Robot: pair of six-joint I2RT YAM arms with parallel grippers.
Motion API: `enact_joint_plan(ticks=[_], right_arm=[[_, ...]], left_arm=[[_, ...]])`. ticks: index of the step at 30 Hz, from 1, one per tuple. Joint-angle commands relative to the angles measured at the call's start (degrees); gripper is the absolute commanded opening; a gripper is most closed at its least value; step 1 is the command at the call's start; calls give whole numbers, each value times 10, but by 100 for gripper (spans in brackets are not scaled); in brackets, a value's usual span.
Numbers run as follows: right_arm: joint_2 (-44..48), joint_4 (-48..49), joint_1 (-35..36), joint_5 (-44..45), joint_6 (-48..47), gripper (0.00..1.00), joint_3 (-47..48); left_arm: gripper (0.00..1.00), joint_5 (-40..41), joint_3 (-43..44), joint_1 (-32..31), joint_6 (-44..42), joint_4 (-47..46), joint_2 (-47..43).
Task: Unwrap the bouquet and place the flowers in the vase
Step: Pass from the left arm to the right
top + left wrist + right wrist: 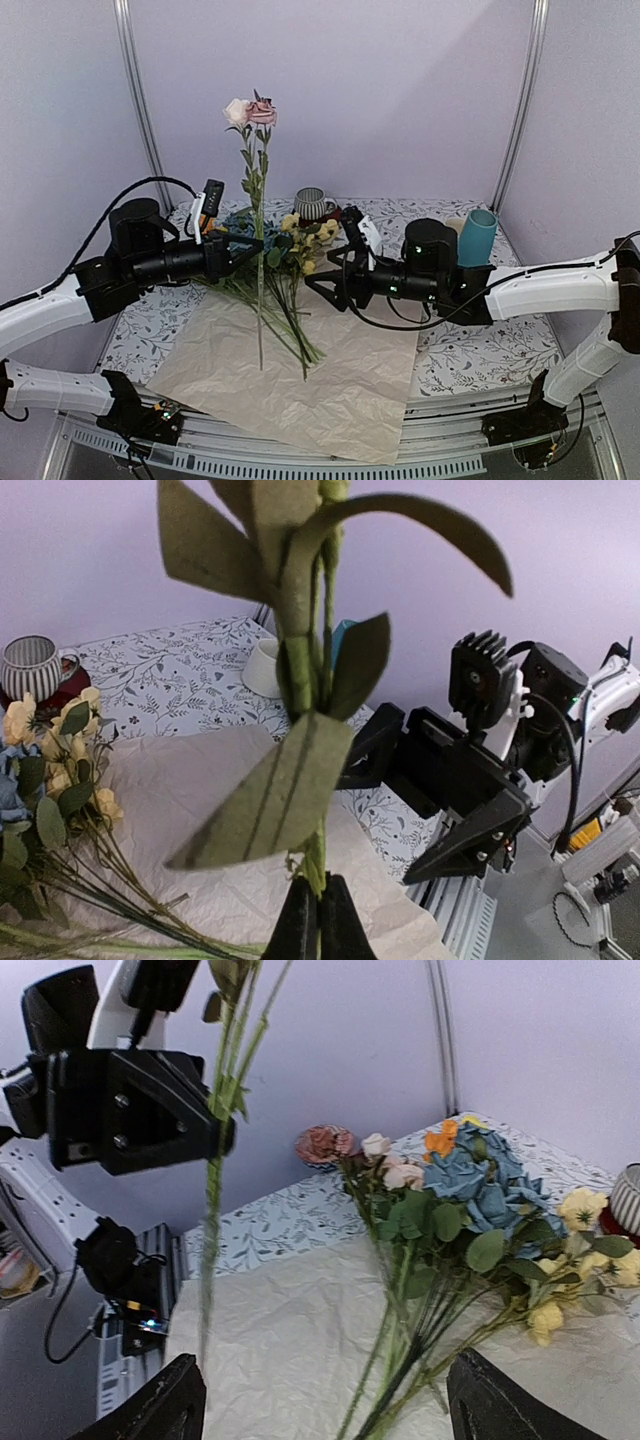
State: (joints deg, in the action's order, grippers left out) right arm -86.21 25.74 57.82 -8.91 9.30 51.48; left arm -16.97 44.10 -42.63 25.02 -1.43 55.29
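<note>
Left gripper (318, 920) clamped on upright rose stem (261, 200); I see right gripper (335, 1405) jaws apart, seemingly clear of it.

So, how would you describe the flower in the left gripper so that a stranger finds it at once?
Look at the big crumpled paper in the middle of the table. Over its left part one long green flower stands upright, pinched by the left gripper. It alone stands, with pink and cream blooms on top; the other flowers lie flat in a heap.
</note>
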Motion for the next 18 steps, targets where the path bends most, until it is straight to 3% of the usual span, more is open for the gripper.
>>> enact_joint_plan(ticks=[1,11,18], right_arm=[[11,-18,3,-117,42,82,34],[-56,-3,4,-220,60,48,98],[-93,-3,11,-242,57,39,128]], left_arm=[[0,-16,-26,-13,-21,-81,9],[0,-73,-79,-34,-41,-192,8],[0,-78,-87,-40,-41,-206,14]])
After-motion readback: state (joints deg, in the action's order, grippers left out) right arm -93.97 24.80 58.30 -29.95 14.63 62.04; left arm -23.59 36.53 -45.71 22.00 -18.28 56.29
